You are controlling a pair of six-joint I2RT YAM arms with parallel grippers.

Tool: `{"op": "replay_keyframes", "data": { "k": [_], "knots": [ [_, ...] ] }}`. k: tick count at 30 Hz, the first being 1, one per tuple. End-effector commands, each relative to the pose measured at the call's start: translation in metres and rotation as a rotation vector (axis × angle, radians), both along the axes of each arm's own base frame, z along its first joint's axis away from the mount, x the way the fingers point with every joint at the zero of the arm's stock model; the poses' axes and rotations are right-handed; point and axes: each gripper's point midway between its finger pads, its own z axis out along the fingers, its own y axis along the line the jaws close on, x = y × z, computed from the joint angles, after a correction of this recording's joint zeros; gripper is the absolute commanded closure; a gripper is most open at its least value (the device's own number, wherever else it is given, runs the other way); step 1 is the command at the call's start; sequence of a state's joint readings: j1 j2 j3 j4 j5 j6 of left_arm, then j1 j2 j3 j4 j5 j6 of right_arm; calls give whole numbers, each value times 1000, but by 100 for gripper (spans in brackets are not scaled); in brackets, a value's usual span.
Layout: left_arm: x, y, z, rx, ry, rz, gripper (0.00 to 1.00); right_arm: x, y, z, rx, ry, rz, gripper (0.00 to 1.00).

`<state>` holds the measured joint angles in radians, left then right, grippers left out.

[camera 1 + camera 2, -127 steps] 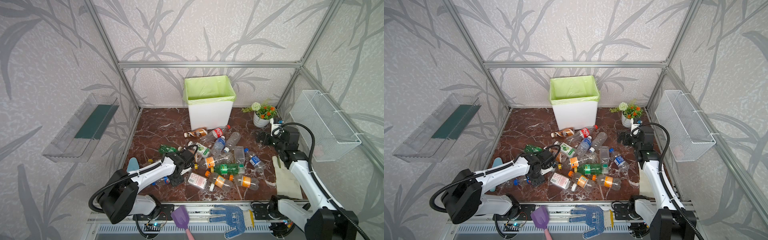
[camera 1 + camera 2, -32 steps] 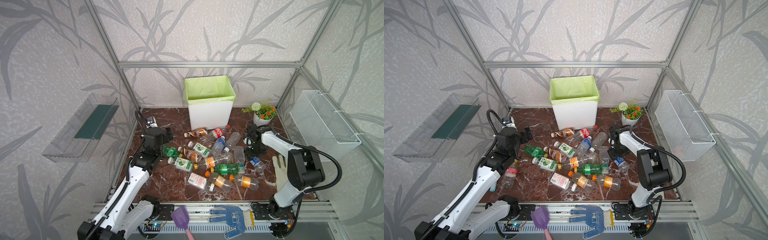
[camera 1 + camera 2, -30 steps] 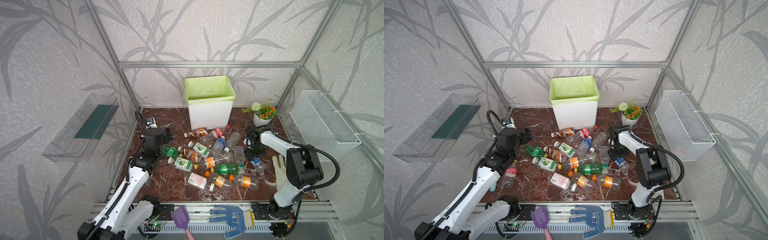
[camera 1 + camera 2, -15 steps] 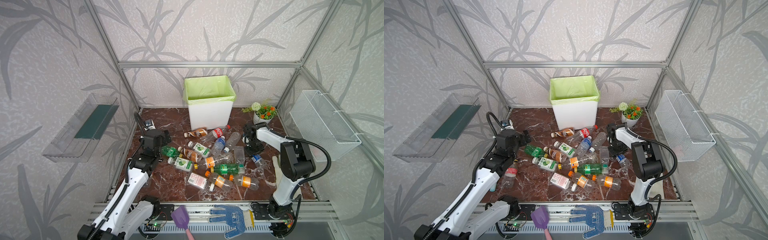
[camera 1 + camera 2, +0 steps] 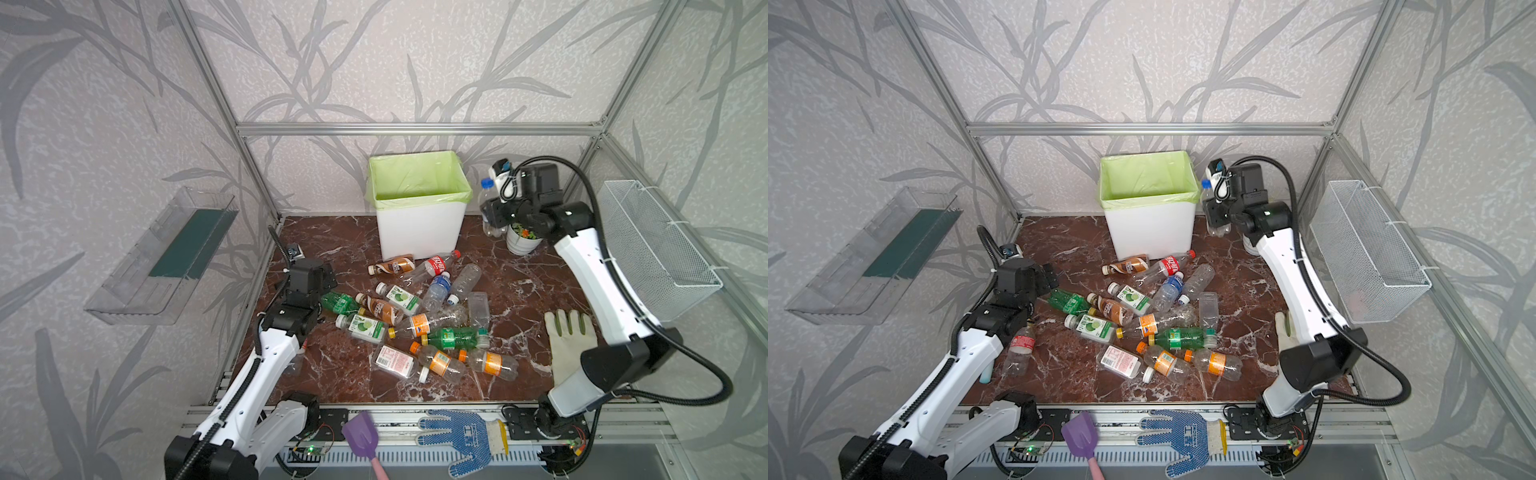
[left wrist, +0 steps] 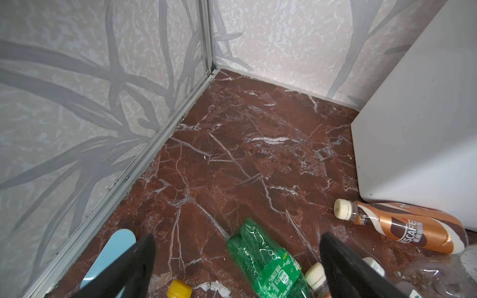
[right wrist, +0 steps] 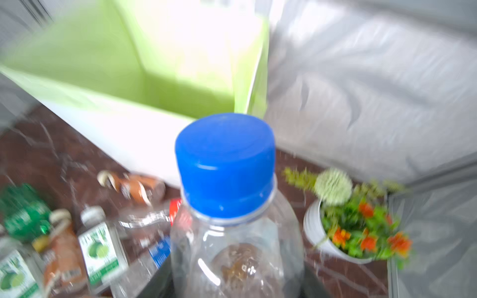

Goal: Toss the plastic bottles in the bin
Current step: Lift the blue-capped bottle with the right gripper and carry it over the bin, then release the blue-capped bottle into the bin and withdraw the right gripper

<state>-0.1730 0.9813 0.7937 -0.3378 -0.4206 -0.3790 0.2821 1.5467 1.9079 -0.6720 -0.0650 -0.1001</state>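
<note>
bottle with blue cap (image 7: 236,245) gripped upright in right claw (image 5: 495,212), just beside bin (image 5: 419,224) rim. left claw (image 6: 238,236) wide open, empty, near green bottle (image 6: 265,263).

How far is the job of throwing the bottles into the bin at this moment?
Done: nothing visibly; no bottle shows inside the white rectangular bin with the green liner. In hand: the right gripper holds a clear plastic bottle with a blue cap raised beside the bin's rim. The left gripper is open above a green plastic bottle. Left: the whole pile of bottles on the brown marble floor.
</note>
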Motion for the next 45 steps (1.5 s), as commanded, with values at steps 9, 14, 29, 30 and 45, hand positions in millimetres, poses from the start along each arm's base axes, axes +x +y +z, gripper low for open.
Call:
{"op": "replay_keyframes", "data": {
  "k": [9, 14, 29, 30, 45],
  "knots": [
    [-22, 16, -9, 2, 16, 77, 1, 37, 71, 105, 395, -254, 223, 57],
    [-28, 17, -11, -4, 37, 84, 1, 79, 119, 35, 245, -24, 254, 39],
    [-66, 43, -12, 98, 197, 207, 1, 23, 69, 84, 304, -232, 137, 1],
    [-65, 42, -13, 118, 218, 186, 1, 19, 66, 76, 301, -220, 132, 1],
    [-67, 41, -64, 224, 791, -57, 7, -24, -70, -130, 470, 128, -170, 1]
  ]
}}
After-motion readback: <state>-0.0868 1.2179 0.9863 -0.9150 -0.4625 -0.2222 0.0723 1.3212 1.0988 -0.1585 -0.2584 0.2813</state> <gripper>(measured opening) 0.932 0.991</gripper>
